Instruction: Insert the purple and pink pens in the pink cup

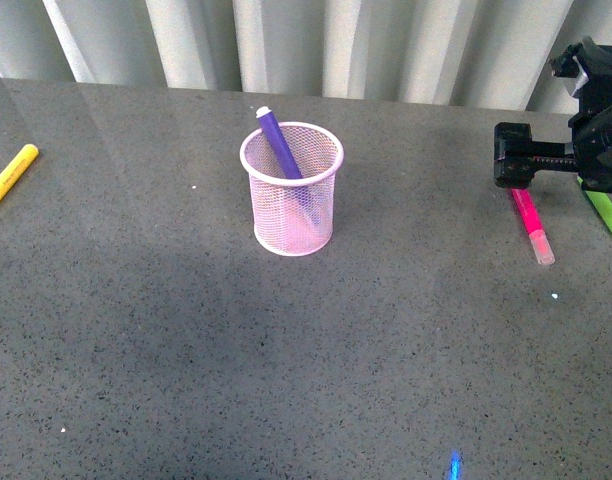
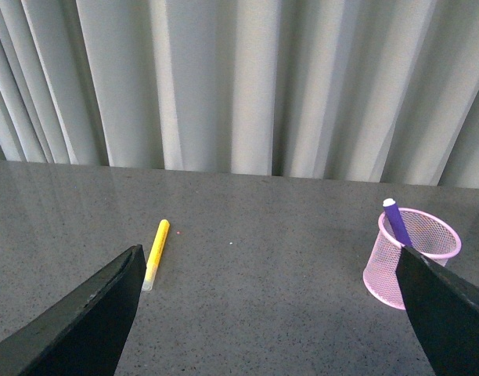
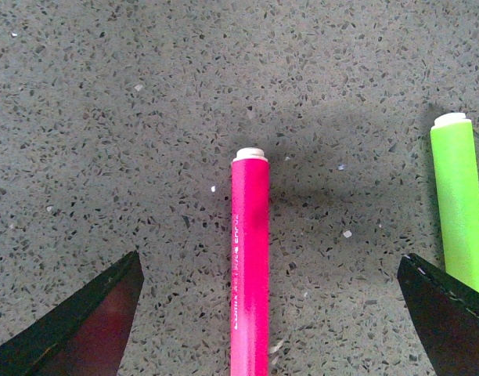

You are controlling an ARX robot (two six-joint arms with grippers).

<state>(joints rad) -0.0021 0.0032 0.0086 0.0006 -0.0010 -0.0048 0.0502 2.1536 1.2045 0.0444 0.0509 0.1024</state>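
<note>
The pink cup [image 1: 291, 190] stands upright mid-table with the purple pen [image 1: 279, 142] leaning inside it, white end up; both also show in the left wrist view, the cup [image 2: 412, 258] and the pen [image 2: 396, 221]. The pink pen [image 1: 531, 222] lies flat on the table at the right. My right gripper [image 1: 564, 160] hovers over its far end, open and empty. In the right wrist view the pink pen [image 3: 250, 258] lies between the open jaws of the right gripper [image 3: 275, 313], apart from both. My left gripper [image 2: 275, 313] is open and empty, high over the table, left of the cup.
A lime green marker [image 1: 608, 215] lies just right of the pink pen, close to one right finger [image 3: 459, 227]. A yellow marker [image 1: 11, 175] lies at the far left, also in the left wrist view [image 2: 156, 252]. A grey curtain backs the table.
</note>
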